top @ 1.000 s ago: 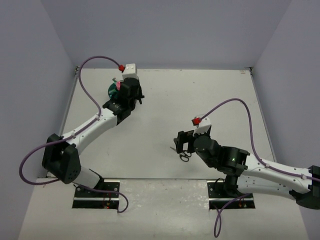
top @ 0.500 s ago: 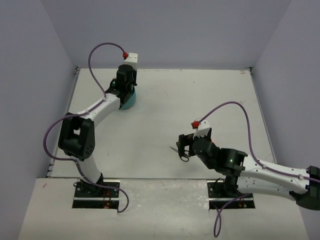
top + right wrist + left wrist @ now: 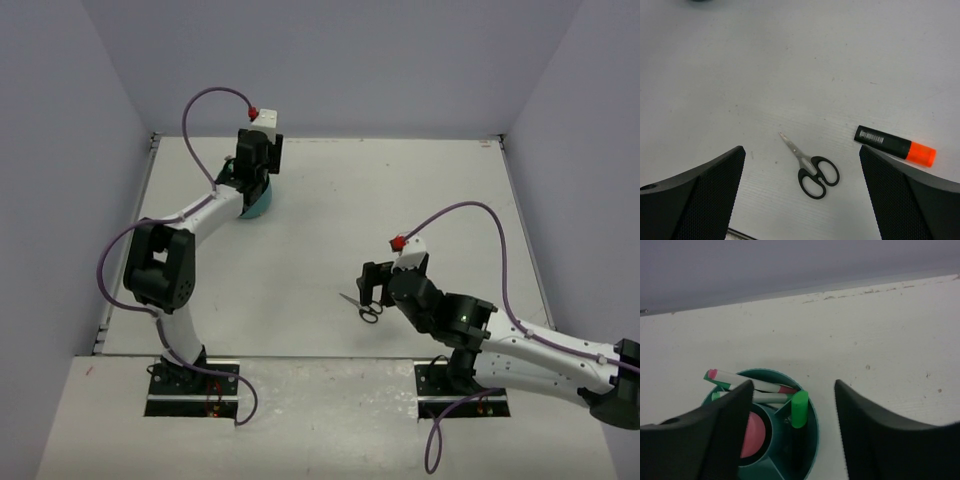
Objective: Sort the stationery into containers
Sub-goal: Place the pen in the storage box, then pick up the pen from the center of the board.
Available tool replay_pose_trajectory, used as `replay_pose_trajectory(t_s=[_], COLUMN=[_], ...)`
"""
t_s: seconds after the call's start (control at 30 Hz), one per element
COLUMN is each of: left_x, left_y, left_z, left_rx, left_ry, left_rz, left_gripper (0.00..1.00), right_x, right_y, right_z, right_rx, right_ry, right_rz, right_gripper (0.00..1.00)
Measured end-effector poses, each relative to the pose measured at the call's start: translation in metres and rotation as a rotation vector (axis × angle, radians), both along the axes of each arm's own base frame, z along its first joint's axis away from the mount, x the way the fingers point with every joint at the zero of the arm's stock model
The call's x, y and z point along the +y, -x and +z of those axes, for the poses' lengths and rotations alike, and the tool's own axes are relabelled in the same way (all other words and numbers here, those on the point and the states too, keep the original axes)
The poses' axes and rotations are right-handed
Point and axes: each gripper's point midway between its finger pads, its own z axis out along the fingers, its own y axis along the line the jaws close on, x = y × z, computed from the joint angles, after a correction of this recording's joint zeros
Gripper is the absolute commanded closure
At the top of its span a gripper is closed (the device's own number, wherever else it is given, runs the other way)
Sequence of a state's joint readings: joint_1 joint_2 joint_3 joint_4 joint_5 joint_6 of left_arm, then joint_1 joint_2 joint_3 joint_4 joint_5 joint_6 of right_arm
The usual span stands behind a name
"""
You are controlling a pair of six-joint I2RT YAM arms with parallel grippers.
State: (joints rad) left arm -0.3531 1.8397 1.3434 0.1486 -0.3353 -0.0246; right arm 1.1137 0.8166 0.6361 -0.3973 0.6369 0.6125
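The teal organizer (image 3: pixel 812 432) sits below my left gripper (image 3: pixel 792 388), which is open. A green-capped marker (image 3: pixel 799 409) stands in an outer compartment, clear of both fingers. Thin white pens (image 3: pixel 757 386) lean in the far compartment and a pink roll (image 3: pixel 753 434) fills the central cup. In the top view my left gripper (image 3: pixel 252 172) covers most of the organizer (image 3: pixel 258 205). My right gripper (image 3: pixel 802 150) hangs open above the small black-handled scissors (image 3: pixel 812 172), which lie flat on the table. A black-and-orange marker (image 3: pixel 895 146) lies just to their right. The scissors (image 3: pixel 366 308) lie in front of the right gripper (image 3: pixel 369 284).
The white table (image 3: pixel 400 200) is enclosed by grey walls on three sides. The organizer stands near the back left corner, close to the table's back edge (image 3: pixel 840 287). Purple cables (image 3: pixel 195 120) loop above both arms.
The left arm has swung over the organizer and its jaws have opened, leaving the green-capped marker standing in a compartment. The right gripper has barely shifted above the scissors.
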Motion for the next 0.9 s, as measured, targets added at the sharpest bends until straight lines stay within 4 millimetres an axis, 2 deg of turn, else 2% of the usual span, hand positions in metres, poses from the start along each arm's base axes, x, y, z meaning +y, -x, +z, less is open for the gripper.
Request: replay_pose_trajectory(t_s=[0.17,0.23,0.3,0.4,0.47,0.53,0.6,0.63,0.7,0.8,0.9], left_x=[-0.002,-0.001,-0.004,-0.014,-0.024,-0.033,-0.044,-0.052,-0.061,-0.055,-0.045], left_y=[0.006,0.015,0.026,0.049,0.080,0.124,0.165,0.187,0.218,0.237,0.251], left_z=[0.004,0.014,0.032,0.076,0.106,0.135,0.146,0.146,0.144,0.130,0.121], left_rx=[0.012,0.027,0.041,0.018,-0.008,-0.052,-0.073,-0.066,-0.046,-0.011,0.024], left_ry=[0.049,0.077,0.137,0.267,0.380,0.492,0.558,0.582,0.609,0.606,0.588], left_rz=[0.007,0.013,0.008,-0.037,-0.104,-0.185,-0.261,-0.308,-0.372,-0.370,-0.353], left_gripper=[0.02,0.00,0.00,0.00,0.00,0.00,0.00,0.00,0.00,0.00,0.00], right_x=[-0.015,-0.024,-0.037,-0.053,-0.057,-0.059,-0.062,-0.067,-0.073,-0.076,-0.076], right_y=[-0.012,-0.019,-0.027,-0.032,-0.032,-0.034,-0.037,-0.042,-0.053,-0.063,-0.064], right_z=[0.005,0.005,-0.002,-0.021,-0.031,-0.037,-0.035,-0.030,-0.018,-0.006,-0.011], right_rx=[0.017,0.035,0.067,0.153,0.214,0.279,0.306,0.322,0.315,0.301,0.329], right_ry=[-0.067,-0.100,-0.093,-0.013,0.069,0.137,0.149,0.146,0.102,-0.016,-0.140], right_rz=[-0.074,-0.121,-0.183,-0.242,-0.248,-0.240,-0.249,-0.276,-0.353,-0.489,-0.624], right_gripper=[0.01,0.01,0.01,0.01,0.01,0.01,0.01,0.01,0.01,0.01,0.06])
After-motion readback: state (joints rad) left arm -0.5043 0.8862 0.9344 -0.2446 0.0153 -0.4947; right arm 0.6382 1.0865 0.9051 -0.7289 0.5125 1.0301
